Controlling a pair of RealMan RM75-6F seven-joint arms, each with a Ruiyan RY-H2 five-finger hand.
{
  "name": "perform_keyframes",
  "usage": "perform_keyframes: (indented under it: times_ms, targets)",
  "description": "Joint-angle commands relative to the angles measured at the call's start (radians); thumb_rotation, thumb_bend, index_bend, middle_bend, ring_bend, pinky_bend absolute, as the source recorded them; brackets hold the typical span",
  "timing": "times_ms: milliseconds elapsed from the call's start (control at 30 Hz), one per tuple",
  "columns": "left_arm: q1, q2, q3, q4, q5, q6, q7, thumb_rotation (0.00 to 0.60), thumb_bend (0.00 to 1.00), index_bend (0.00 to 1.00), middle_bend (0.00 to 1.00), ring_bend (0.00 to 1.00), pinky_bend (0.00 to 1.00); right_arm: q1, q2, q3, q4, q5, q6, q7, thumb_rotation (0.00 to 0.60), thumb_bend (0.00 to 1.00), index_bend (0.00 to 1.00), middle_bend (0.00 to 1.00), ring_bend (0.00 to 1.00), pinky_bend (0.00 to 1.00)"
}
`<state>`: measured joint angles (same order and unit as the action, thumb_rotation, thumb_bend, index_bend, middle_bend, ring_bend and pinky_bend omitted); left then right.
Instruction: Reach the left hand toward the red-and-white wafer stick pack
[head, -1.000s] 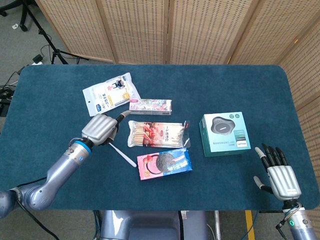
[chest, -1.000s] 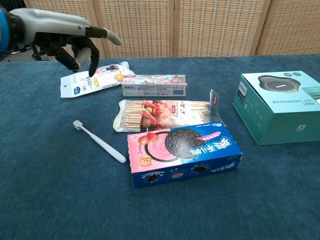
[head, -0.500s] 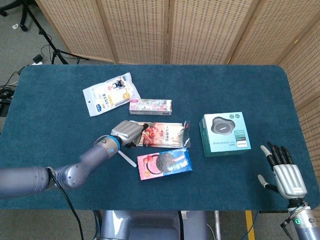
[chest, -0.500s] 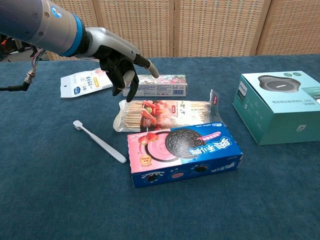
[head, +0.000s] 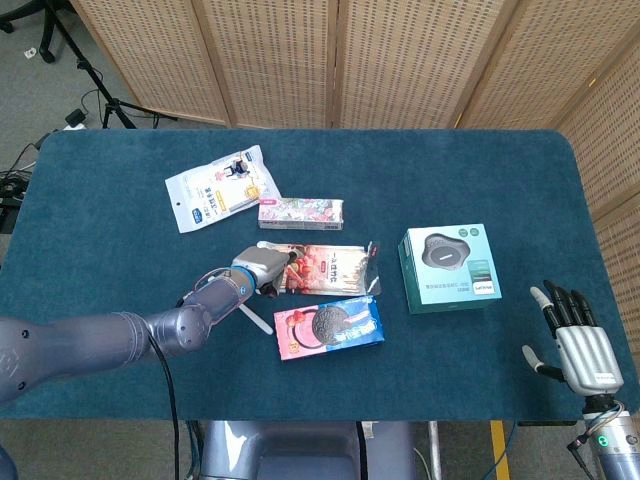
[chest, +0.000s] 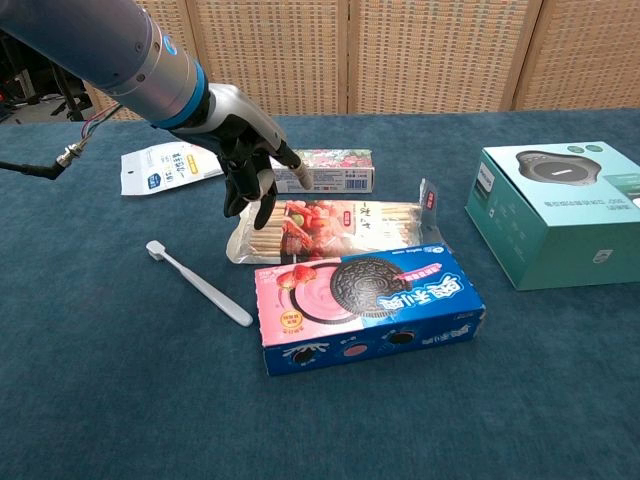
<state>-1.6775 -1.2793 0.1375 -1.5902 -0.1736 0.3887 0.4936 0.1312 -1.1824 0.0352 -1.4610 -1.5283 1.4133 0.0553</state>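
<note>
My left hand (chest: 245, 150) hung over the left end of the wafer stick pack (chest: 335, 228), fingers (chest: 265, 205) spread and pointing down, holding nothing. Whether the tips touched the wrapper I could not tell. The pack lay near the middle of the table (head: 100, 220), its long axis running left to right, so most of it stretched away to the right of my palm. It sat between the flat pink carton (chest: 320, 171) behind it and the blue cookie box (chest: 370, 305) in front, close to both. My right hand (head: 580, 345) was well apart at the table's near right corner, fingers spread and empty, so the left was plainly the nearer one.

I counted one wafer pack, one cookie box, one pink carton, one white pouch (head: 220, 187), one toothbrush (chest: 200, 283) and one teal box (head: 450, 267).
</note>
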Motion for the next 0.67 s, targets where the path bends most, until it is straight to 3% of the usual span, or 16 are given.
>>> perform_keyframes:
  times_ms: [33, 400, 667]
  targets:
    - [-0.025, -0.015, 0.034, 0.016, -0.004, -0.02, -0.022, 0.6, 0.91, 0.0, 0.56, 0.58, 0.42, 0.0, 0.0, 0.001, 0.001, 0.001, 0.001, 0.002, 0.6, 0.36, 0.0, 0.0, 0.0, 0.0]
    - [-0.084, -0.075, 0.145, 0.084, 0.006, -0.081, -0.146, 0.6, 0.91, 0.0, 0.56, 0.58, 0.42, -0.003, 0.005, 0.0, -0.002, -0.003, 0.008, 0.014, 0.6, 0.36, 0.0, 0.0, 0.0, 0.0]
    - [-0.098, -0.088, 0.182, 0.095, 0.068, -0.104, -0.239, 0.6, 0.91, 0.0, 0.56, 0.58, 0.42, -0.005, 0.006, 0.001, -0.002, -0.005, 0.013, 0.014, 0.6, 0.36, 0.0, 0.0, 0.0, 0.0]
